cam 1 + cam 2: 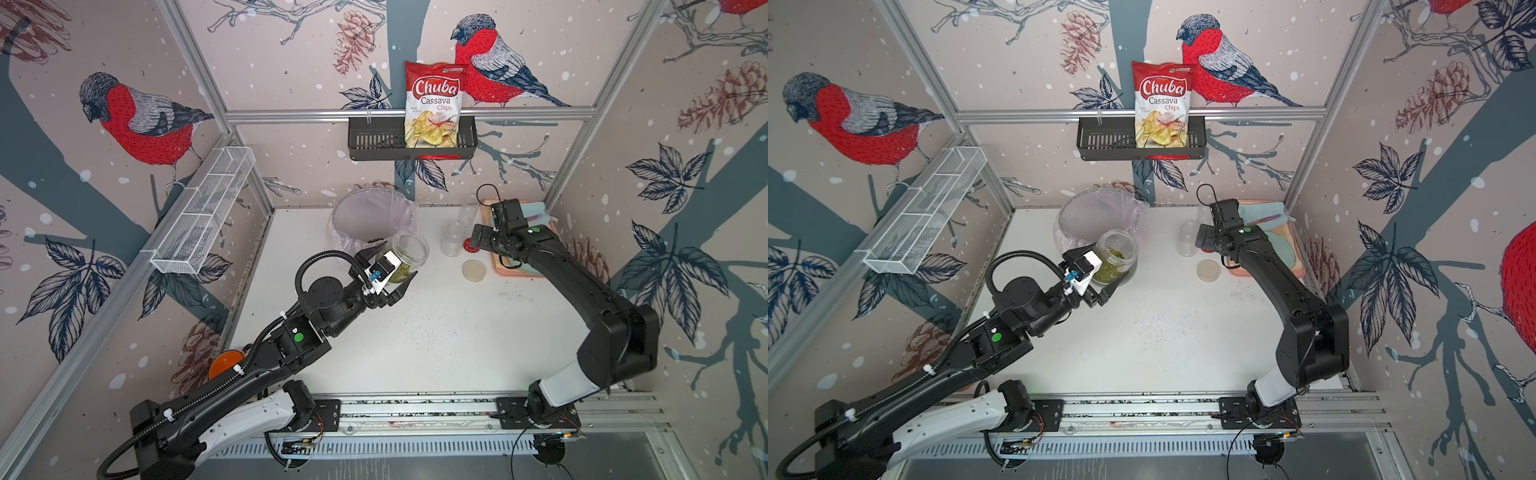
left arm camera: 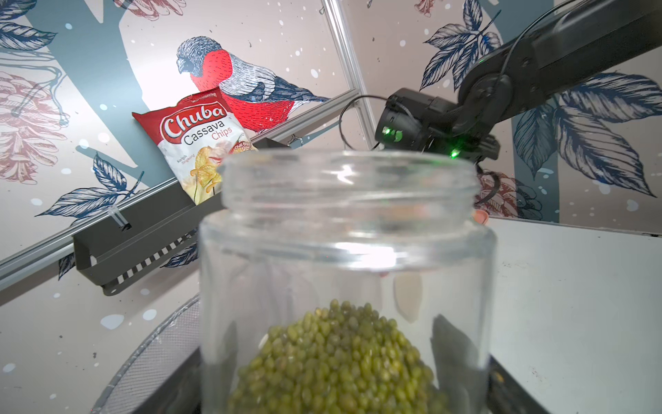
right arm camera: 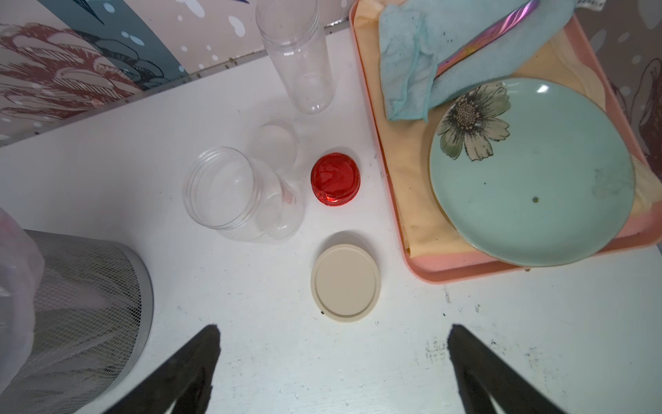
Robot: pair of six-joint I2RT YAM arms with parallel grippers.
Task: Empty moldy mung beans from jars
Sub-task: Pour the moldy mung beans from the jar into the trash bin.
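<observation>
My left gripper (image 1: 392, 270) (image 1: 1100, 270) is shut on a lidless clear jar (image 1: 409, 253) (image 1: 1117, 253) (image 2: 347, 233), one finger on each side of its lower wall. The jar is held in the air, mouth up, close to the bin's front right side. Mung beans (image 1: 1111, 262) (image 2: 333, 358) fill its bottom part. My right gripper (image 3: 334, 331) (image 1: 478, 241) hangs open over bare table. Just beyond its fingertips lie a beige lid (image 3: 345, 283) (image 1: 474, 270) and a red lid (image 3: 335, 178). Two empty clear jars, a short one (image 3: 229, 190) and a tall one (image 3: 297, 57), stand beyond them.
A grey mesh bin (image 1: 365, 195) (image 3: 89, 286) with a clear liner stands at the back middle. A pink tray (image 3: 465, 276) at the back right holds a green plate (image 3: 530, 179) and a blue cloth (image 3: 412, 53). Dark specks dot the white table (image 1: 415, 332).
</observation>
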